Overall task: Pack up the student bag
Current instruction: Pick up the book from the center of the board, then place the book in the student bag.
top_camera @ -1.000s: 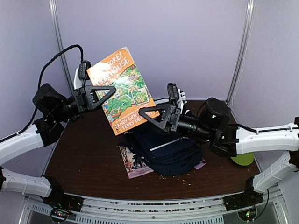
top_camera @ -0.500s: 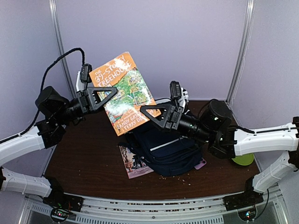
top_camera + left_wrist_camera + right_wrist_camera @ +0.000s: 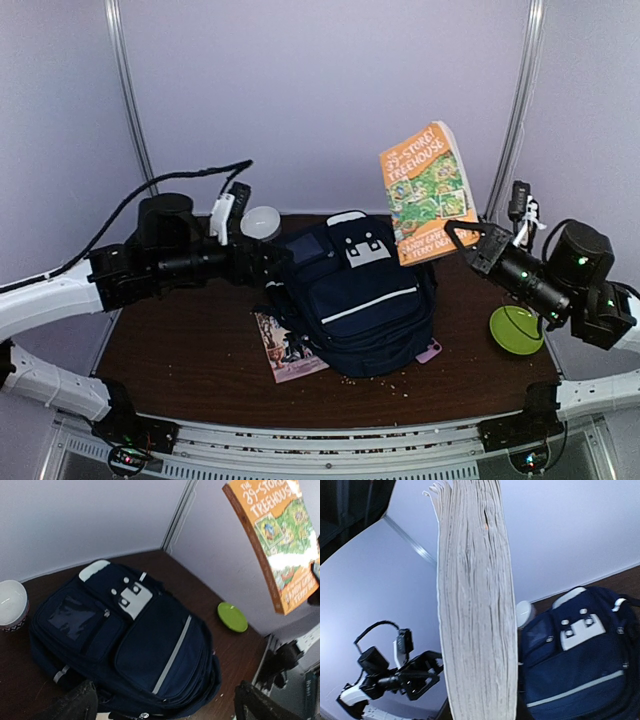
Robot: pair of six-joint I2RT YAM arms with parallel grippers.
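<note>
student bag lies flat mid-table, front pocket up, top end toward the back wall, white buckle patches showing. i see no open mouth in any view. zips look closed as far as i can tell.

right gripper is clamped on the lower corner of the orange book, holding it upright in the air to the right of the bag, well above the table. right wrist view is mostly page edge. left gripper sits at the bag's left side, jaws spread wide with nothing between them. left wrist view shows the fingertips well apart, with the bag below.

handling call: bag is soft fabric, so it'll sag and fold, with no stiff edge to push against. probably light enough to slide on the wood if i tug one-handed. front panel is a bad grab, it would just bunch. i'd take a zip pull or the top rim with the left and hold that open, then feed the book in with the right. book is stiff, but it's held by one corner, so it may pivot in the jaws.

also around: white bowl behind the left gripper, green dish on the right, second book partly under the bag, lilac thing poking out at its near right edge.
</note>
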